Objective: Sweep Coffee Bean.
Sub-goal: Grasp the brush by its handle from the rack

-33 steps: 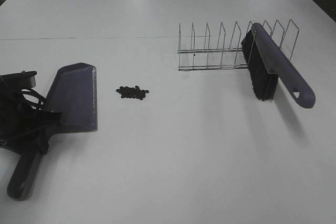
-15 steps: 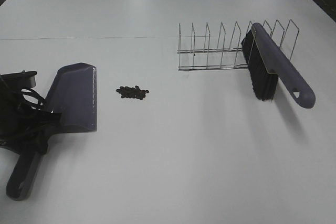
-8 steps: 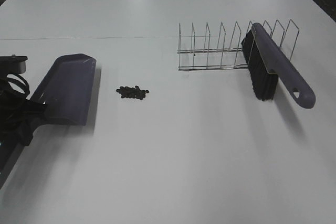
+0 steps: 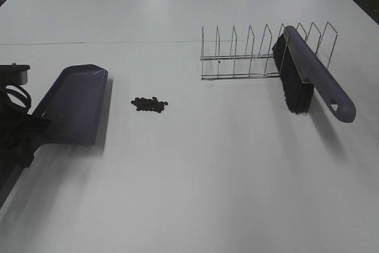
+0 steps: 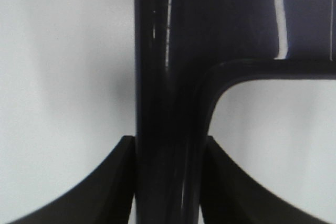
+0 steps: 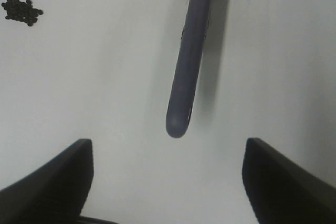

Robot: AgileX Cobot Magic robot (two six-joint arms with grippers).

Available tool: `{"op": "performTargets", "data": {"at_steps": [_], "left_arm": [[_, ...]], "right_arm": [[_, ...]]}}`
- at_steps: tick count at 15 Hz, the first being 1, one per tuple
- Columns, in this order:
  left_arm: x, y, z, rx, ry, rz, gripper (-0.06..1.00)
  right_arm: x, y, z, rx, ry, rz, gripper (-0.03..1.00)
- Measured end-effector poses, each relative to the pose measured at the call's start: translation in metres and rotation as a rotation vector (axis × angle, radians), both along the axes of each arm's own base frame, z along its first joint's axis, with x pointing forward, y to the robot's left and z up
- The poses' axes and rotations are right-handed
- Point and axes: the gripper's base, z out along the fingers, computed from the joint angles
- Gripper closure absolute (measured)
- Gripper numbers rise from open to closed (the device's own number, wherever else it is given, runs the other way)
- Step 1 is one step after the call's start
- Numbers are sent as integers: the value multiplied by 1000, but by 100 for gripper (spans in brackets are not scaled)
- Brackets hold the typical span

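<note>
The coffee beans (image 4: 149,104) lie in a small dark cluster on the white table (image 4: 195,182), just right of the purple dustpan (image 4: 74,105). My left gripper (image 4: 21,137) is shut on the dustpan's handle (image 5: 168,77) and holds the pan tilted, its blade edge facing the beans. The purple brush (image 4: 308,72) leans in the wire rack (image 4: 249,57), bristles down. My right gripper (image 6: 168,144) is open and empty, still well above the brush handle. The right wrist view also shows the beans (image 6: 21,10). The right gripper is out of the exterior view.
The wire rack stands at the back right with the brush across its right end. A thin seam (image 4: 89,42) runs across the table behind the dustpan.
My left gripper has lifted the dustpan off the table and carried it left; the handle end has left the frame. The beans and the brush have not moved.
</note>
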Motion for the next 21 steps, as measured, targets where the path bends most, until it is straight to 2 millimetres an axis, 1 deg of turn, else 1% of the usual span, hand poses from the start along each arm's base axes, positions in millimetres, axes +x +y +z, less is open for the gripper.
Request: {"op": "performTargets", "data": {"at_steps": [3,5,7,8,10,11,12,13,14,17,19,20,21], "left_arm": [[0,0,0,-1,1,1,62],[0,0,0,-3,2,3,62],[0,0,0,-3,2,3,62],[0,0,0,-3,2,3,62],[0,-1,0,-8,3,8,62],[0,-1,0,-9,3,9,62],[0,-1,0,-10,3,10,62],[0,-1,0,-12,4,12,62],[0,-1,0,-13,4,13,62],[0,-1,0,-13,4,12,62],[0,-1,0,-13,4,12,62],[0,-1,0,-13,4,12,62],[0,-1,0,-13,4,12,62]], "right_arm": [[34,2,5,-18,-4,-2,29],[60,4,3,-24,1,-2,29],[84,7,-3,-25,13,-2,29],[91,8,-5,-25,18,-2,29],[113,10,-14,-32,35,-1,29],[134,9,-28,-65,57,-4,29],[144,9,-35,-79,67,-6,29],[149,8,-39,-80,74,-9,29],[161,7,-51,-86,95,-6,29],[189,-6,-83,-82,153,-17,29],[202,-12,-107,-77,199,-19,29],[204,-12,-113,-75,214,-18,29],[212,-12,-138,-68,268,-8,29]]}}
